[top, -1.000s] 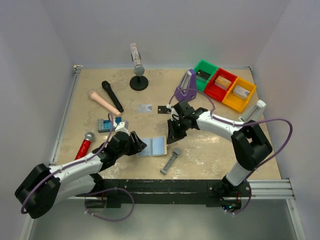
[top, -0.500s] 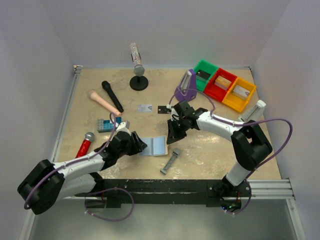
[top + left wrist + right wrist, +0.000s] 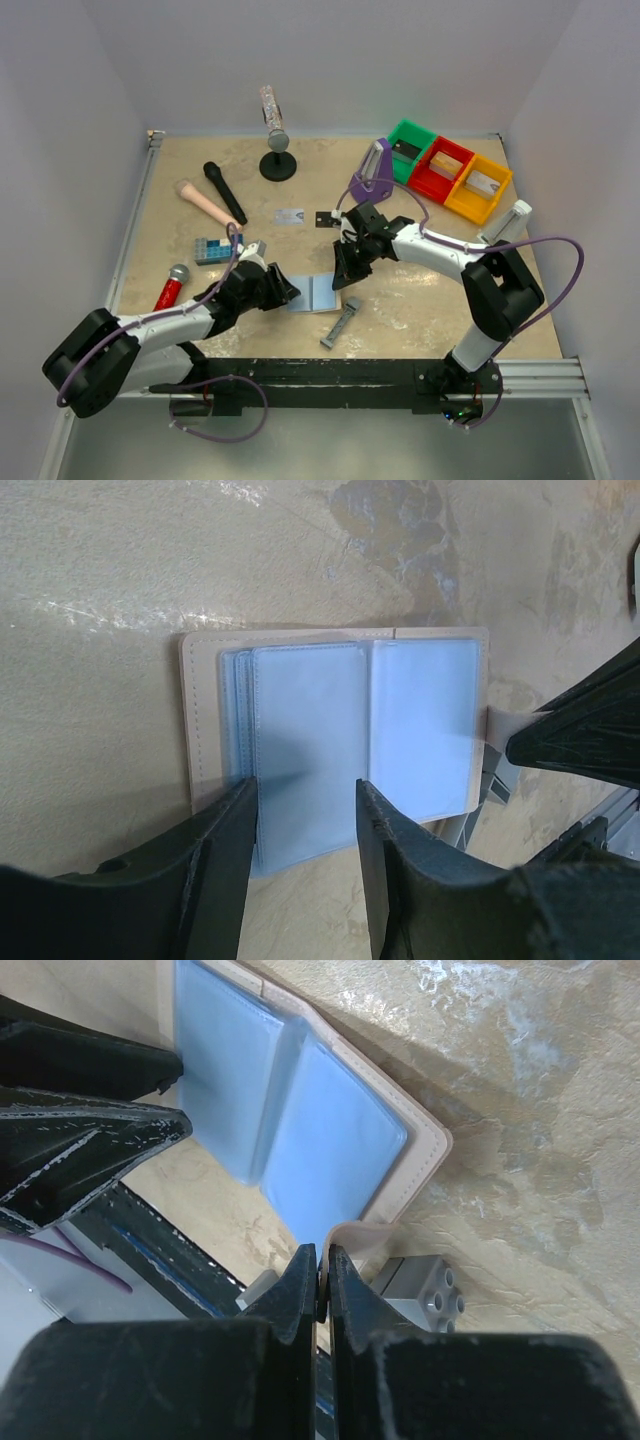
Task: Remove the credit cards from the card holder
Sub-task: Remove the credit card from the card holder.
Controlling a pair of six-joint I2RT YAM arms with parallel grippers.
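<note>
You're holding the left gripper (image 3: 300, 792) with jaws apart over the open wallet (image 3: 330, 720) by the table's (image 3: 430, 300) near edge. The clenched right gripper (image 3: 322, 1257) is seemingly pinning its tab (image 3: 362, 1235) to steady it.

My left arm (image 3: 160, 325) lies low, stretched toward mid-tabletop (image 3: 430, 305). The left gripper (image 3: 284, 293) points right, and I see a clear gap between its jaws. My right arm (image 3: 440, 245) reaches in with a bent elbow and the wrist tipped down. The right gripper (image 3: 343, 279) has its fingers (image 3: 300, 1280) pressed together, close to the left one.
</note>
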